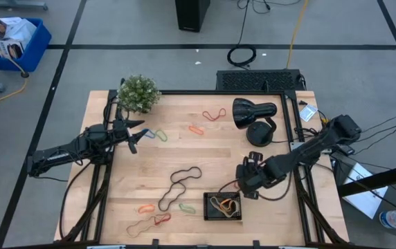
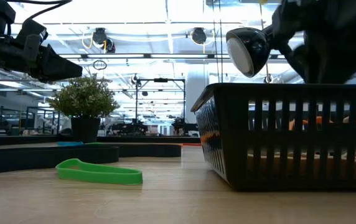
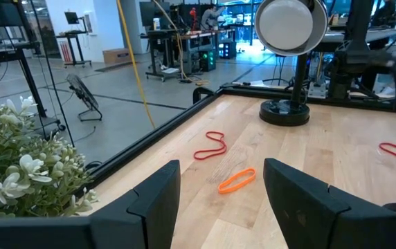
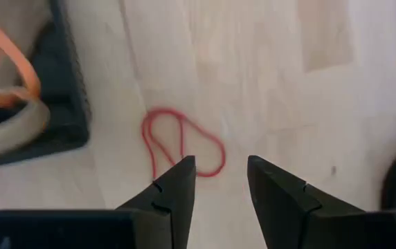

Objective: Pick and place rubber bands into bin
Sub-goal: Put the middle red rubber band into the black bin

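The bin (image 1: 223,206), a small black tray, sits near the table's front edge. It holds a tan band (image 4: 7,128) and an orange band (image 4: 11,59). My right gripper (image 4: 220,166) is open just right of the bin (image 4: 63,76), above a red rubber band (image 4: 181,142) lying flat on the table, and touches nothing. My left gripper (image 3: 220,173) is open and empty, held above the table near the plant (image 1: 139,93). More bands lie flat on the wood: red (image 1: 214,114), orange (image 1: 196,128), green (image 1: 158,134), a long black loop (image 1: 181,185) and several near the front left (image 1: 153,216).
A black lamp (image 1: 253,111) with a round base (image 1: 260,131) stands at the back right, close behind my right arm. A potted plant (image 3: 18,173) stands at the back left corner beside my left gripper. A raised black frame (image 1: 184,92) runs along the table's edges.
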